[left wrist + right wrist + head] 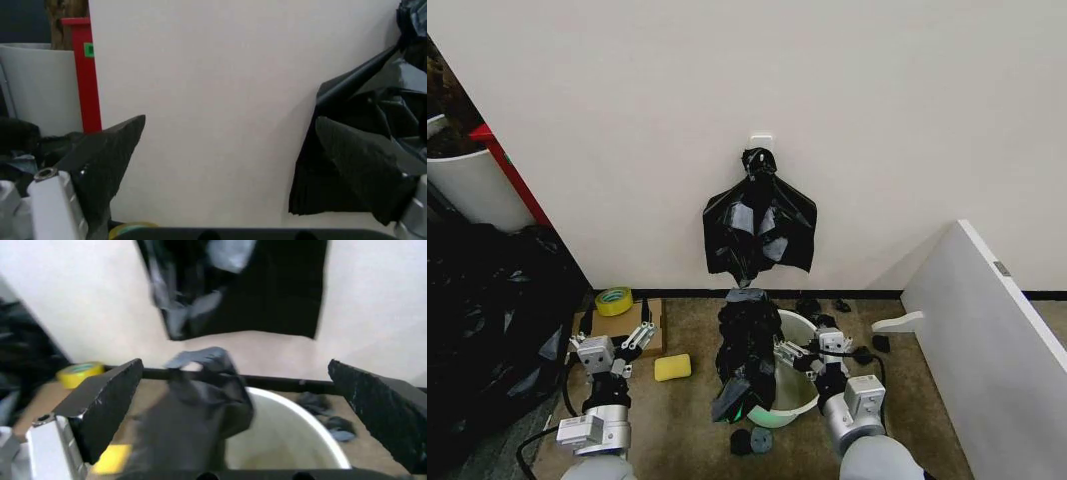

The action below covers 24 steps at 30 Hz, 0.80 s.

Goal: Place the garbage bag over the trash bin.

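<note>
On the floor near the wall, the garbage bag [745,352] hangs crumpled over the left part of the rim of the trash bin [799,398], which stands upright; its mouth is not spread, so most work remains. The right gripper [799,356] stands open beside the bag, holding nothing. The left gripper [611,345] waits open, well apart.

The garbage bag [745,352] draped over the trash bin [799,385] at its nine o'clock rim; both grippers stood spread, empty.
</note>
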{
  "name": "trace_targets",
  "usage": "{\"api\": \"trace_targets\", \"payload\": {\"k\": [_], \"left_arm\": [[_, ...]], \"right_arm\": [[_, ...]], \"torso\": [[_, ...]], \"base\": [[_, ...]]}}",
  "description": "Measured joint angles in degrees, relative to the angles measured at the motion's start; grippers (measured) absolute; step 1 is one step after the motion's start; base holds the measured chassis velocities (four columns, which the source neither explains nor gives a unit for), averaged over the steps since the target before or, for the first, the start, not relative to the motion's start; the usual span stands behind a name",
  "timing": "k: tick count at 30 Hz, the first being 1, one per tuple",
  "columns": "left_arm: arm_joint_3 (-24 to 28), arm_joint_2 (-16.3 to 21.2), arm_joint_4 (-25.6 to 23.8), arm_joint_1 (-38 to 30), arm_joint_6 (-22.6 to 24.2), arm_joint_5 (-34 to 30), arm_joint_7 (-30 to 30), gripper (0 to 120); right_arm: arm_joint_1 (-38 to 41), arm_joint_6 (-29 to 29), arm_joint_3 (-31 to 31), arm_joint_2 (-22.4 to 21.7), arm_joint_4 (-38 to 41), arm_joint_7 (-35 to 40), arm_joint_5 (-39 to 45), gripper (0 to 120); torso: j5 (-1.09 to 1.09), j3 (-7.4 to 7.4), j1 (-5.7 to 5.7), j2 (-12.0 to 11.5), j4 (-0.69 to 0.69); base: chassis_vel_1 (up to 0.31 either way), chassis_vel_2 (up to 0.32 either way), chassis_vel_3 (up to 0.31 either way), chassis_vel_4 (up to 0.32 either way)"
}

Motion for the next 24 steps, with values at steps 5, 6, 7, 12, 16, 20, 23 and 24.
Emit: {"api": "trace_targets", "payload": {"k": [5,6,7,12,16,20,23,24], "left_arm": [[0.70,0.02,2.28,-1.61,0.77,0.01,-0.37,100],[1.00,-0.04,2.86,-2.13,1.40,-0.03,-0.45,100],[1.22,-0.11,3.30,-2.44,1.91,-0.12,-0.55,100],[1.57,-0.57,5.01,-3.03,3.38,-0.38,-1.28,100],[0.72,-0.81,5.32,-2.95,3.74,-0.66,-1.76,100],[0.16,-0.91,5.26,-2.57,3.85,-0.68,-2.11,100],[-0.32,-1.07,4.68,-1.98,3.85,-0.59,-2.34,100],[-0.32,-1.07,4.68,-1.98,3.85,-0.59,-2.34,100]], "right_arm": [[1.42,-3.48,-0.32,1.94,0.96,-0.73,2.41,100],[1.66,-4.08,-0.77,2.83,0.89,-0.74,2.45,100],[1.87,-4.68,-1.25,3.78,0.54,-0.69,2.45,100],[3.72,-8.92,-3.66,7.14,-3.32,1.63,1.79,100],[7.94,-11.78,-6.91,9.52,-9.96,3.74,-0.33,96],[10.86,-13.49,-9.17,11.58,-13.93,5.47,-1.67,88],[12.62,-15.78,-11.05,13.56,-15.91,7.90,-1.84,75],[12.62,-15.78,-11.05,13.56,-15.91,7.90,-1.84,75]], "torso": [[-0.02,0.00,0.00,0.00,-0.01],[0.00,0.00,0.00,0.00,-0.01],[-0.01,0.00,0.00,0.00,-0.01],[-0.01,0.00,0.00,0.00,-0.01],[-0.01,0.00,0.00,0.00,0.00],[-0.01,0.00,0.00,0.00,0.00],[-0.01,0.00,0.00,0.00,0.00],[-0.01,0.00,0.00,0.00,0.00]], "base": [[0.000,0.000,0.000,0.000],[0.000,0.000,0.000,0.000],[0.000,0.000,0.000,0.000],[0.000,0.000,0.000,0.000],[0.000,0.000,0.000,0.000],[0.000,0.000,0.000,0.000],[0.000,0.000,0.000,0.000],[0.000,0.000,0.000,0.000]]}}
